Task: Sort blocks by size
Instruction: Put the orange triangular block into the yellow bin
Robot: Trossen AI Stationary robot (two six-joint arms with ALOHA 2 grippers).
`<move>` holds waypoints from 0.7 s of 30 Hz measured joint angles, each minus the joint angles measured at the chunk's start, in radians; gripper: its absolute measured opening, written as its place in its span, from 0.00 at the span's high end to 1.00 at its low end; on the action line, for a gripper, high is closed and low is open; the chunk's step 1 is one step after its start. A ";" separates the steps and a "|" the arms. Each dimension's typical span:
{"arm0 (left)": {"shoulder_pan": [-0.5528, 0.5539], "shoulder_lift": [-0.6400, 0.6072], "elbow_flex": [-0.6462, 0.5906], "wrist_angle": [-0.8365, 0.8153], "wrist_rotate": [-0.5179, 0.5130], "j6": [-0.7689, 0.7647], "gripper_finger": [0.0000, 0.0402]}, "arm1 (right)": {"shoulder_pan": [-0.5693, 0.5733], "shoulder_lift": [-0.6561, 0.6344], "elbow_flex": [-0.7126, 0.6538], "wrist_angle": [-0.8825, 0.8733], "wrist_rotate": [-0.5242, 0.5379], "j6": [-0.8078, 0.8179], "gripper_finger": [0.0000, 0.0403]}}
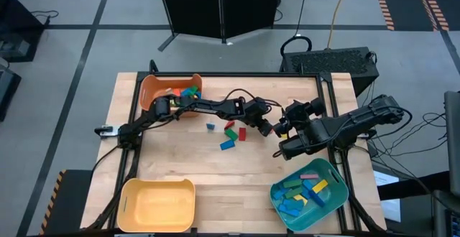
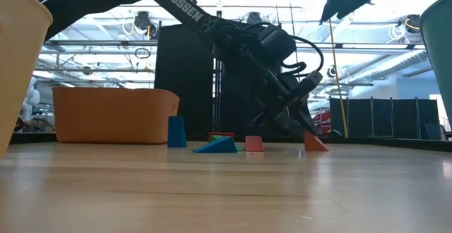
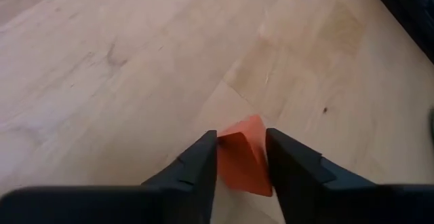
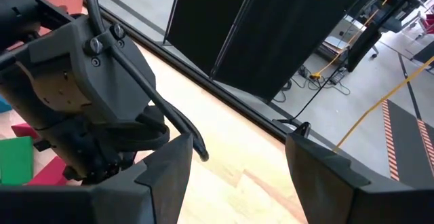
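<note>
Orange wedge block (image 3: pixel 244 159) sits between the left gripper's (image 3: pixel 242 157) jaws, gripped; right gripper (image 4: pixel 234 173), at three o'clock, gapes empty.

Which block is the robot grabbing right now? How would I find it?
Start at the orange bin at the table's far left and follow the left arm toward the middle, to the left gripper. Between its fingers sits an orange wedge block. It lies apart from the red, green and blue blocks nearby and has a sloped, ramp-like shape.

Wooden table (image 1: pixel 215 172): three bins (image 1: pixel 158 205), loose blocks (image 1: pixel 231 135) at centre.
</note>
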 joint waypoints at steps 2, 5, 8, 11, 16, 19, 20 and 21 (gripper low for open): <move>0.000 0.000 0.000 -0.001 0.011 0.002 0.75 | 0.000 0.000 0.000 0.000 0.000 0.000 0.44; 0.007 -0.002 0.000 -0.006 0.034 0.007 0.85 | 0.000 0.000 0.000 0.000 0.000 0.000 0.44; 0.015 -0.004 0.001 -0.021 0.038 0.046 0.93 | 0.000 0.000 0.000 0.000 0.000 0.000 0.44; 0.022 -0.010 0.001 -0.036 0.048 0.060 0.97 | 0.000 0.000 0.000 -0.001 -0.001 -0.001 0.44; 0.037 -0.055 0.007 -0.179 0.023 0.153 0.97 | 0.000 0.000 0.000 -0.001 -0.001 -0.013 0.44; 0.040 -0.119 0.018 -0.344 -0.068 0.233 0.97 | 0.000 0.000 -0.001 -0.002 0.006 -0.029 0.44; 0.040 -0.146 0.019 -0.383 -0.101 0.256 0.97 | -0.002 0.000 -0.001 -0.001 0.014 -0.033 0.44; 0.038 -0.172 0.020 -0.423 -0.130 0.276 0.97 | -0.006 0.000 -0.001 -0.001 0.021 -0.045 0.44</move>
